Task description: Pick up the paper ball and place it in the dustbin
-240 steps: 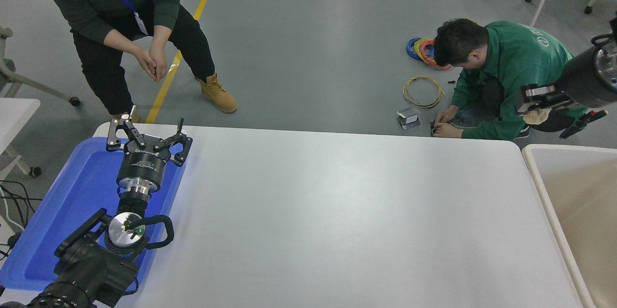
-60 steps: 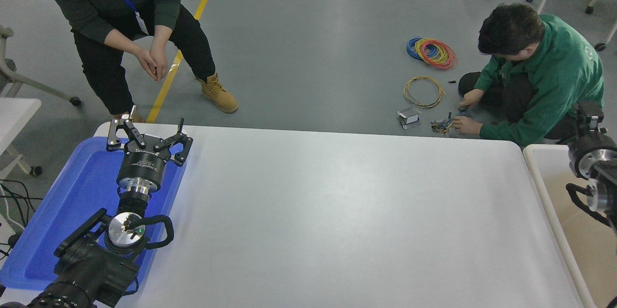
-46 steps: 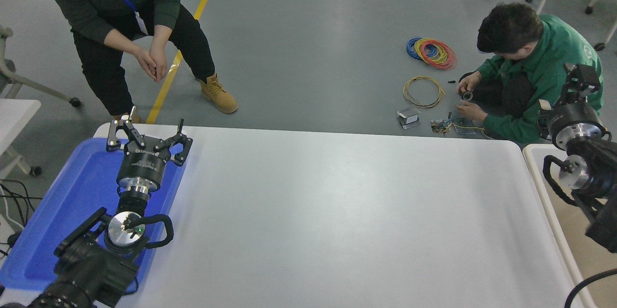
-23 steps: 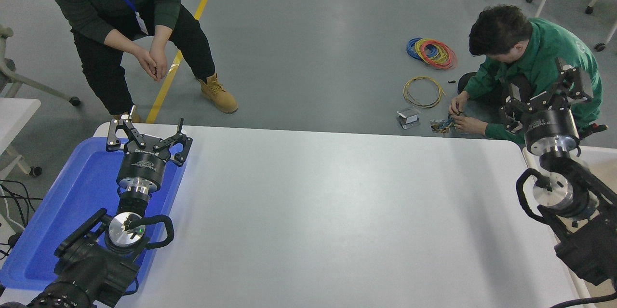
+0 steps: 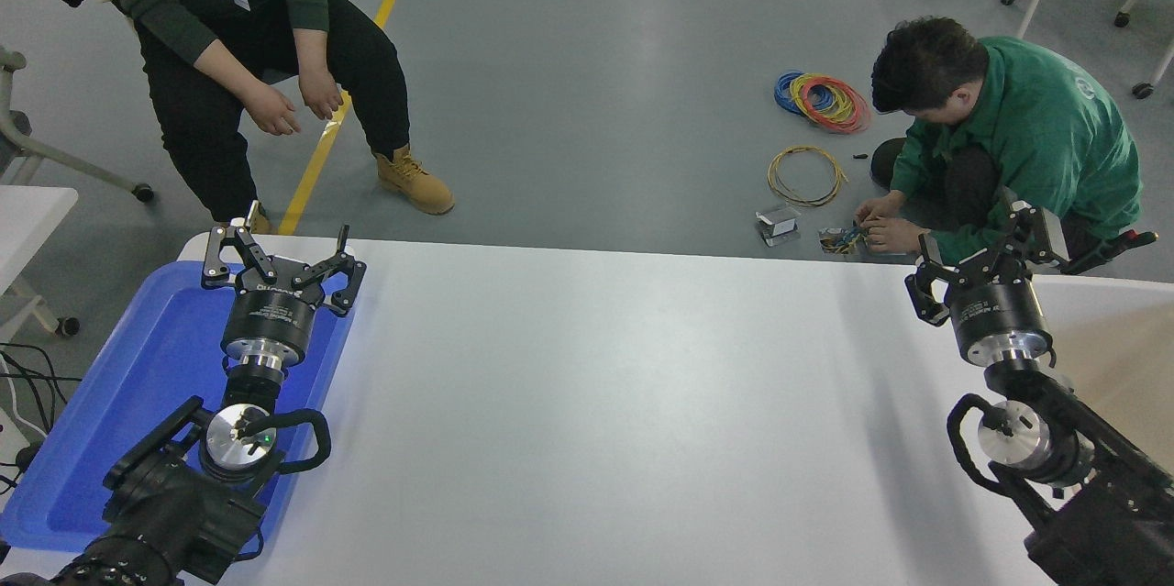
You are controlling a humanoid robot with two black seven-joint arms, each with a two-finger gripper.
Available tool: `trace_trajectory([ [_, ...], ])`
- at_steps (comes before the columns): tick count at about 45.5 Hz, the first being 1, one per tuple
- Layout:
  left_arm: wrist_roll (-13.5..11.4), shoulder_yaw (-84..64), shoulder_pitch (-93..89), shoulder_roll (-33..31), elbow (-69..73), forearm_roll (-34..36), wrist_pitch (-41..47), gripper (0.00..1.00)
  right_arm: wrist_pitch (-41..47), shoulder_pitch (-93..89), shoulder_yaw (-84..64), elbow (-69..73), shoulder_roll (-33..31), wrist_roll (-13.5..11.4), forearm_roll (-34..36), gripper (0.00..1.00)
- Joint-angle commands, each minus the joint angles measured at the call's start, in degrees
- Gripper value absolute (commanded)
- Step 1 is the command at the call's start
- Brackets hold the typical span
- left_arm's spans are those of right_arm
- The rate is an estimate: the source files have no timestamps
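My right gripper (image 5: 986,242) is open and empty, held over the table's far right corner and pointing away from me. The dustbin (image 5: 1114,285) with its white rim and beige inside stands just right of the table, partly hidden behind my right arm. The paper ball is not in view. My left gripper (image 5: 280,251) is open and empty, parked over the blue tray at the lower left.
A flat blue tray (image 5: 138,384) lies on the table's left end. One person (image 5: 229,36) leans at the far left; another in green (image 5: 1009,137) crouches on the floor beyond the far right edge among coiled cables (image 5: 821,100).
My right arm has swung from over the dustbin back left and down over the table's right end, gripper open and empty. The person at far left has unclasped the hands.
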Motion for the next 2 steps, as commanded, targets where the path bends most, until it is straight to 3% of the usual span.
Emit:
trace_trajectory([
  [1, 0.0, 0.0, 0.0, -0.1, 0.0, 0.0, 0.0, 1.0, 0.1, -0.3, -0.1, -0.3, 0.7, 0.0, -0.5, 1.0],
  [2, 0.0, 0.0, 0.0, 0.0, 0.0, 0.0, 0.0, 1.0, 0.1, -0.3, 0.0, -0.3, 0.7, 0.0, -0.5, 1.0],
])
